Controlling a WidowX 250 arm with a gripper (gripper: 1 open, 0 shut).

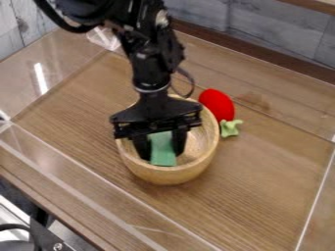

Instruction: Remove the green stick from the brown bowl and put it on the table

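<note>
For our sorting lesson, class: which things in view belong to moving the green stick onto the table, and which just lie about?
In the job:
- green stick
- brown bowl
- wooden table
- claw

Lying about:
- red strawberry-like toy

The single view looks down at a slant from above one side of the table, facing across it toward the grey wall, near enough that the bowl sits around mid-frame.
</note>
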